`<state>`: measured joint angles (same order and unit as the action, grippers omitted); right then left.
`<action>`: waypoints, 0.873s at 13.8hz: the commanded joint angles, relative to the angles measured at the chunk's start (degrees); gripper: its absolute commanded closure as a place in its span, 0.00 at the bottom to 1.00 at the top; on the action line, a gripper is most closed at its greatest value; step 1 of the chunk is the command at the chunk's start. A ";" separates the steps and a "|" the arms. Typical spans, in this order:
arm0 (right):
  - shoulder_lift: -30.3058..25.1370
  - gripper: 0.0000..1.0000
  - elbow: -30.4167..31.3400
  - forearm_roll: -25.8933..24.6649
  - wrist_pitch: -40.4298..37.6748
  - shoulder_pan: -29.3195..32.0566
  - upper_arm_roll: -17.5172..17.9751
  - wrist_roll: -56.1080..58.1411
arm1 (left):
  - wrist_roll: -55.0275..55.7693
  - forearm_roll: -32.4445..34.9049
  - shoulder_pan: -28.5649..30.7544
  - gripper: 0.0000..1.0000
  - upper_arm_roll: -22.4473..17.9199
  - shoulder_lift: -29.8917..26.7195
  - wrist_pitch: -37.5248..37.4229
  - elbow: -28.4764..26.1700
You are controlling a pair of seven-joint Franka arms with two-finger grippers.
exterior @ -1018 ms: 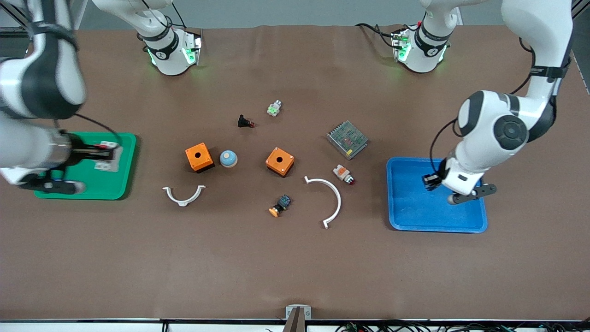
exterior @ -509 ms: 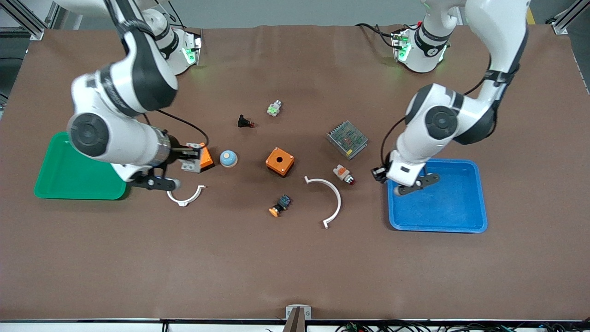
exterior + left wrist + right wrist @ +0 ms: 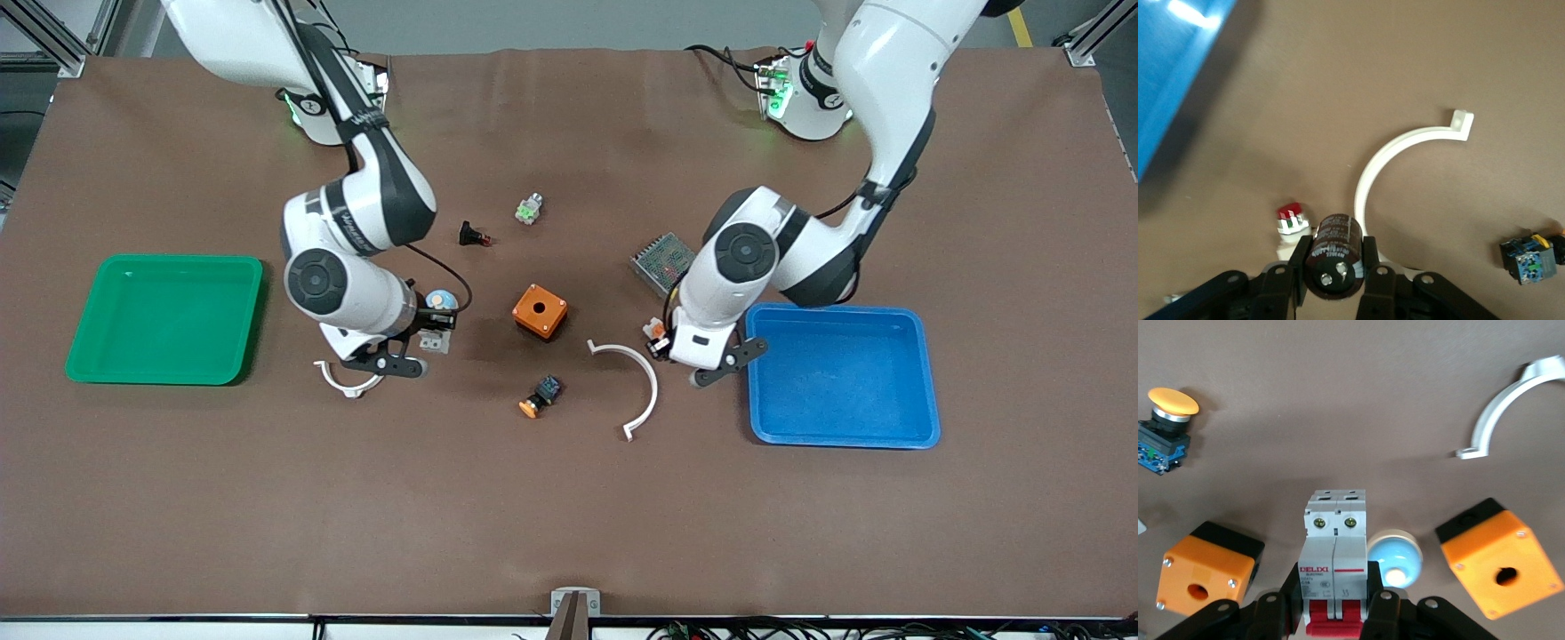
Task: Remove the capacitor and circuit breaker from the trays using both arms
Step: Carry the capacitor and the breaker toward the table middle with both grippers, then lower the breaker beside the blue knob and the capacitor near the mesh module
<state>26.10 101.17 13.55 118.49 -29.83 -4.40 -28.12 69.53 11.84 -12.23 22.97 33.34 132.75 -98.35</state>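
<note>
The capacitor (image 3: pixel 1333 252) is clamped in the left gripper (image 3: pixel 1333 267) over the table just off the blue tray (image 3: pixel 843 374), and the circuit breaker (image 3: pixel 1335 559) is pinched by the right gripper (image 3: pixel 1335 603) above the blue dome button (image 3: pixel 1395 557), both probably carried clear of the trays for set-down.

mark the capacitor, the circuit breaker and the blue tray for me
capacitor (image 3: pixel 1335 253): left wrist view, on its dark side wall between the fingers.
circuit breaker (image 3: pixel 1335 553): right wrist view, on its white-grey face above the red toggle.
blue tray (image 3: pixel 845 378): front view, on its bare floor.
</note>
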 commanded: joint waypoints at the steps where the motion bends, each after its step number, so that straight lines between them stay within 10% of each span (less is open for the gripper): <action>1: 2.28 0.82 -0.09 1.57 2.17 -2.77 -0.78 -1.67 | 4.81 1.69 -2.70 1.00 -0.20 2.60 -0.74 2.90; 7: 7.65 0.81 -0.09 1.48 8.59 -4.01 -0.78 -1.67 | 15.10 1.78 -7.45 1.00 -0.03 2.61 -1.00 -1.75; 8: 7.65 0.70 -0.09 1.57 8.16 -4.01 -0.78 -1.76 | 16.33 1.78 -8.42 1.00 -0.03 2.87 -0.83 -2.28; 10: 6.17 0.01 -0.09 1.48 4.75 -4.01 -0.78 -3.15 | 18.35 1.78 -9.65 1.00 -0.03 3.92 -0.65 -2.64; 12: 0.83 0.00 -0.44 1.31 -2.27 -4.01 -0.87 -5.36 | 20.11 1.78 -10.53 0.99 0.06 4.62 -0.56 -2.64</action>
<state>32.68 100.37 13.69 121.94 -33.25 -4.62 -31.40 87.31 12.36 -22.13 23.01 37.30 132.11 -101.20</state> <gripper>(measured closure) 0.335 0.656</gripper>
